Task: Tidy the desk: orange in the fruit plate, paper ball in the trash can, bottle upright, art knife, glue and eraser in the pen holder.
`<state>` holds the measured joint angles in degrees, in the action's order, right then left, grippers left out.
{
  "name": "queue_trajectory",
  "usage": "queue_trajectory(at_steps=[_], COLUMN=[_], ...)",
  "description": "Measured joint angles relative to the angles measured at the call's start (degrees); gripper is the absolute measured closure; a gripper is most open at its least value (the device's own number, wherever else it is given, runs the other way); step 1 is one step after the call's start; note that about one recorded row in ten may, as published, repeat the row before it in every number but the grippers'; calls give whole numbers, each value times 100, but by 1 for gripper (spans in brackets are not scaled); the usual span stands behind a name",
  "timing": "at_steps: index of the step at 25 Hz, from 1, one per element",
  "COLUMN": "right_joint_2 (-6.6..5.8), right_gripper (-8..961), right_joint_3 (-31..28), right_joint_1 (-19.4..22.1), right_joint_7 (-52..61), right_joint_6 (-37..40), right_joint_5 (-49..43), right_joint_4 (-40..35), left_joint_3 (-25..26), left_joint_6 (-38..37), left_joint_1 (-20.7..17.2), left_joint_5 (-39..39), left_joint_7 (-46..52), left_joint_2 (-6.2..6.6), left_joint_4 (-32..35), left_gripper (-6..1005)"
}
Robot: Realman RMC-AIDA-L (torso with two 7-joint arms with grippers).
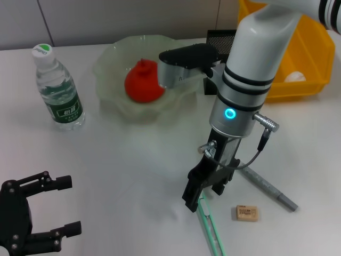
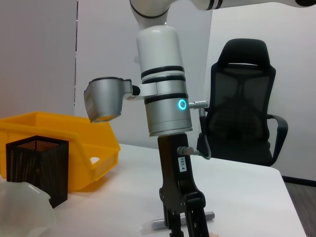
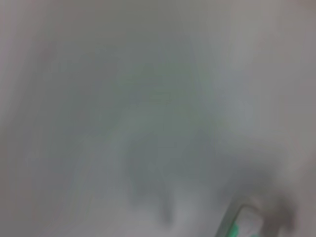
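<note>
Bottle [image 1: 58, 88] upright at far left of table [image 1: 133, 160]; green label with white print, too small to read; white-and-green cap. Eraser [image 1: 246, 213] flat on the table near the front, dark print on its face, illegible. Small white tag on the right arm's wrist link in the left wrist view, digits not reliably readable.

Orange [image 1: 144, 81] inside fruit plate [image 1: 114, 61], partly hidden behind the right arm's grey camera housing. Pen holder [image 1: 221, 38] behind the plate, mostly covered by the right arm; clearer in the left wrist view [image 2: 37, 168], just beside the trash can [image 2: 59, 143]. Trash can [image 1: 303, 64] at far right, a white lump, the paper ball [image 1: 294, 76], inside near the front wall, partly cut off by the arm.

Right gripper [image 1: 205, 194] pointing down, fingers part open over the upper end of a long pale-green object [image 1: 210, 229] lying on the table; contact not discernible, object cut off at the frame's lower edge. Grey pen-like stick [image 1: 269, 188] lying between gripper and eraser, upper end hidden behind the wrist. Right wrist view fully blurred; only a green-white corner recognisable.

Left gripper [image 1: 66, 205] raised at front left, fingers spread, holding nothing, well apart from all items.
</note>
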<state>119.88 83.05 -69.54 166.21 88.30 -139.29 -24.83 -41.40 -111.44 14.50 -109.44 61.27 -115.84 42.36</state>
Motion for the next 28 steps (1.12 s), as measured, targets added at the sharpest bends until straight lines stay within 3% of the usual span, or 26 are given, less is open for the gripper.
queue_trajectory(at_steps=[28], right_joint_2=[0], right_gripper=[348], right_joint_3=[452], right_joint_1=[166], right_joint_7=[-250], right_joint_6=[-344], right_joint_5=[444], right_joint_4=[-118], left_joint_3=[6], left_joint_6=[196], left_joint_1=[149], left_joint_5=[1], left_joint_7=[-27], left_joint_2=[-42], left_joint_4=[-149], left_gripper=[185])
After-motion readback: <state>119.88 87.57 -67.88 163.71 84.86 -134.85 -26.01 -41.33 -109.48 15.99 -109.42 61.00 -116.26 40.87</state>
